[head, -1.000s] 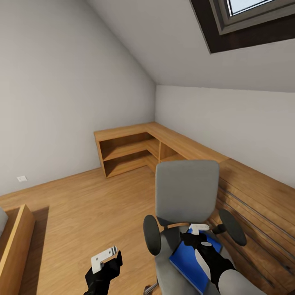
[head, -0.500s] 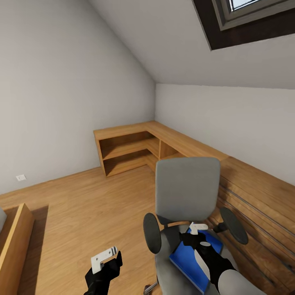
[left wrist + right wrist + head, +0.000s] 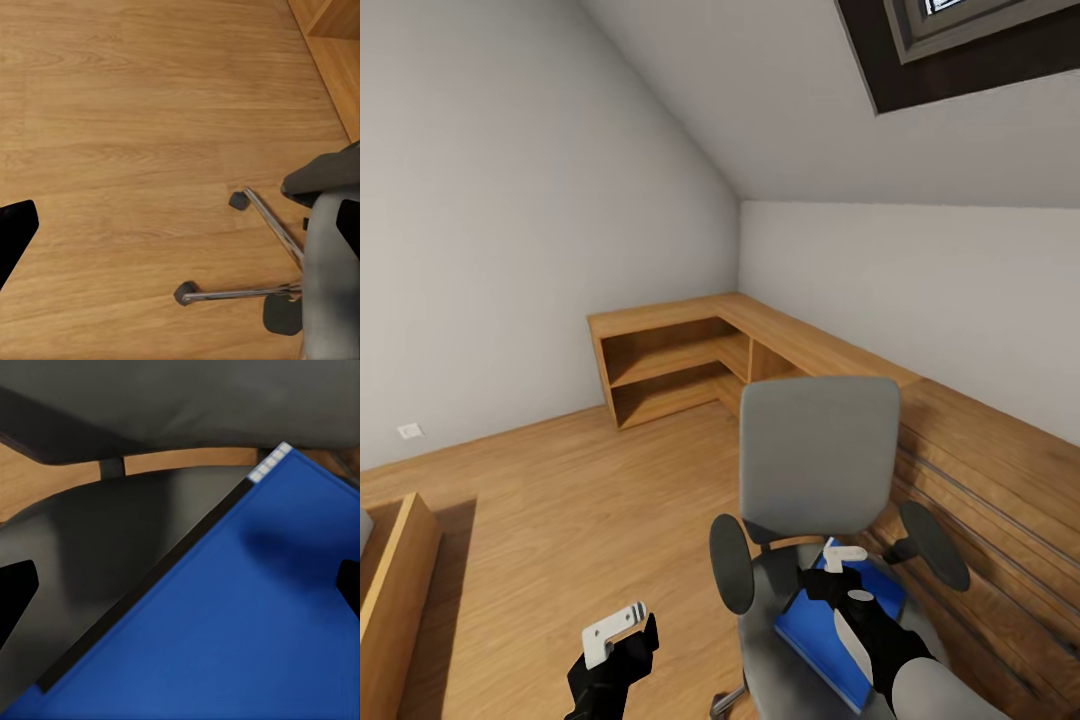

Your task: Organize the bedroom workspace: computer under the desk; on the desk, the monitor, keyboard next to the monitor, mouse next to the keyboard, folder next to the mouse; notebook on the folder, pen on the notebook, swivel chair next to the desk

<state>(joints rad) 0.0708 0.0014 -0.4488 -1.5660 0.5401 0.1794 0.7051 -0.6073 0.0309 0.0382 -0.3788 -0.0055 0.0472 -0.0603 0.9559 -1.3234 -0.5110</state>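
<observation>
Blue, the folder (image 3: 840, 625) is laid flat on the swivel chair (image 3: 815, 470) seat, so the open, empty right end effector (image 3: 838, 562) is poised just above it for pickup, while the left end effector (image 3: 616, 630) is kept aside, open and empty.

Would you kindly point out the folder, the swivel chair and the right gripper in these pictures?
folder (image 3: 822, 632), head view, on its bare blue cover.
swivel chair (image 3: 817, 455), head view, on the middle of its grey backrest.
right gripper (image 3: 837, 556), head view, between its white fingertips, over the folder's far corner.
</observation>
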